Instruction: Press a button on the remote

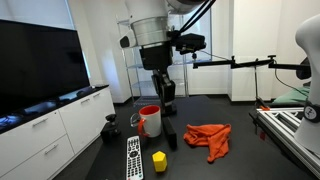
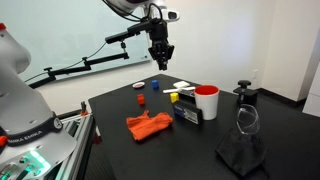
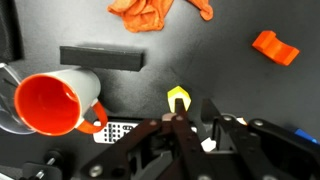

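Black desk [image 1: 195, 168]: remote [image 1: 133, 158] lies flat, just beside the yellow block [image 1: 159, 160]. Pincer [image 1: 168, 100] hangs well clear above; it's slightly open. Clench it, centre over one button, descend straight and slowly.

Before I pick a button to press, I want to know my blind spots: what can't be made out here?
Remote: buttons too small to tell apart in an exterior view; in the wrist view the gripper's body hides most of it.
Orange cloth: cut off by the wrist view's top edge.
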`<state>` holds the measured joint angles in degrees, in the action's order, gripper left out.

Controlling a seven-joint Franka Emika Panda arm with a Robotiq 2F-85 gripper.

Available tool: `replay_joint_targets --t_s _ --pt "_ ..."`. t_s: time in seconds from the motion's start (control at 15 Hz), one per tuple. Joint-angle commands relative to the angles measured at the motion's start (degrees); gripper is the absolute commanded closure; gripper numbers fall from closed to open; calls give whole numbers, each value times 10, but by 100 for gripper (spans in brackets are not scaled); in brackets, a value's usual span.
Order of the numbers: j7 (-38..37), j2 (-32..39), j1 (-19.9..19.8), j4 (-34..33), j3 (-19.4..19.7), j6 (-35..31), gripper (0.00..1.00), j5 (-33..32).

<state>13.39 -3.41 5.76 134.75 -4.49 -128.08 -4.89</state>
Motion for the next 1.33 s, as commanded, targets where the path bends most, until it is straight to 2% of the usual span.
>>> replay_joint_targets --t_s 0.0,0.4,0.47,0.53,0.67,1.27 --pt "19 -21 -1 5 1 9 45 22" --pt "14 -21 -1 3 1 16 1 23" --pt "0 -2 -1 -1 -1 8 0 1" --pt "0 -1 -1 0 -1 8 10 1" --pt "-1 6 -1 0 -2 8 0 1" --pt "-1 9 -1 0 -2 7 0 1"
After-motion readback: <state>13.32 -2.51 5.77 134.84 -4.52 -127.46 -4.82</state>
